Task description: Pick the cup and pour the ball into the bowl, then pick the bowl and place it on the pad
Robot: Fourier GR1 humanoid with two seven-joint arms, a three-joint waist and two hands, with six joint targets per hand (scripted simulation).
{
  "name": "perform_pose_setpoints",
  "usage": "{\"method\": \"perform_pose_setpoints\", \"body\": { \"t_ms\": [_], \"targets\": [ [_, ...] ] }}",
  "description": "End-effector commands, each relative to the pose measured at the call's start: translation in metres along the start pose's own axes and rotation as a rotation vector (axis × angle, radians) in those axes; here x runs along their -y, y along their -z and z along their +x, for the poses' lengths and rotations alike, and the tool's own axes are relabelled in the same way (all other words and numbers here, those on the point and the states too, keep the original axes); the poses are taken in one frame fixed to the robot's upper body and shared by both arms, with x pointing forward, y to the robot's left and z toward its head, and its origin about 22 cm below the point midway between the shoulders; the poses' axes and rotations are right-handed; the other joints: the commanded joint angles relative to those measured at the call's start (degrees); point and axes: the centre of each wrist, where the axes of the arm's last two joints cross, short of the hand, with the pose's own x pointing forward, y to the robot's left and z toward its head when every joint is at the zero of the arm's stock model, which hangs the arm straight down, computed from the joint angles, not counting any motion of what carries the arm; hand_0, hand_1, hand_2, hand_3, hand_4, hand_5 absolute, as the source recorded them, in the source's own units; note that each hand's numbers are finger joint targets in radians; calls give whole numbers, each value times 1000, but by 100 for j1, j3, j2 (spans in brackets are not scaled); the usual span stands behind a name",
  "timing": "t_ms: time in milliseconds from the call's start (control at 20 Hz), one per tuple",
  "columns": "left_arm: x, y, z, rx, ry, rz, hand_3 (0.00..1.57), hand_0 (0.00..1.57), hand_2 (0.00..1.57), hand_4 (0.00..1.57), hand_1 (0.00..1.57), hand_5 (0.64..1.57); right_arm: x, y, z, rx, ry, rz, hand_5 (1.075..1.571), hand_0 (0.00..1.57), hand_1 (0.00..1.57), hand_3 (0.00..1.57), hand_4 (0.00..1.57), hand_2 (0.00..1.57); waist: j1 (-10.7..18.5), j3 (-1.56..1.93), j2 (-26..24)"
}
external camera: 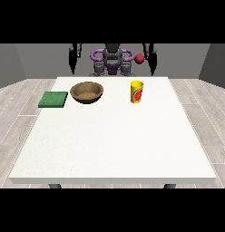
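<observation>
Noting cup [137, 92]: yellow, upright near table [110, 149] back edge; we judge it light, stiff, best held mid-wall.
Bowl [87, 92]: between cup and green pad [53, 99].
Hands: hang beside torso; fingers, we cannot tell.

I see a yellow cup [137, 92] with a red mark upright at the table's far side, a brown bowl [87, 92] upright well apart toward view-left, and a flat green pad [53, 99] just view-left of the bowl.
</observation>
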Motion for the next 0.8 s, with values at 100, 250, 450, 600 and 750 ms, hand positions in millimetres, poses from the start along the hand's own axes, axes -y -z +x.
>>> {"method": "perform_pose_setpoints", "body": {
  "t_ms": [100,250,450,600,750],
  "targets": [
    [-7,2,22,27,13,5,0,0,0,664,0,1566,8,1,22,28,-22,-1,1533,0,0,0,875,0,26,90,-1151],
    [-11,2,31,18,29,7,0,0,0,664,0,1566,12,1,31,20,-34,-3,1533,0,0,0,875,0,25,115,-1590],
    [12,-7,54,-196,-180,1,0,0,0,634,0,1564,16,-25,35,-203,140,-39,1530,0,0,0,860,0,-225,132,-2478],
    [34,-7,82,-149,-196,17,0,0,0,618,0,1564,15,-22,72,-159,121,-47,1531,0,0,0,856,0,-192,129,-2198],
    [19,1,114,-64,-163,9,0,0,0,581,0,1560,33,-23,98,-78,106,-40,1548,0,0,0,789,0,-208,130,-1610]
  ]
}}
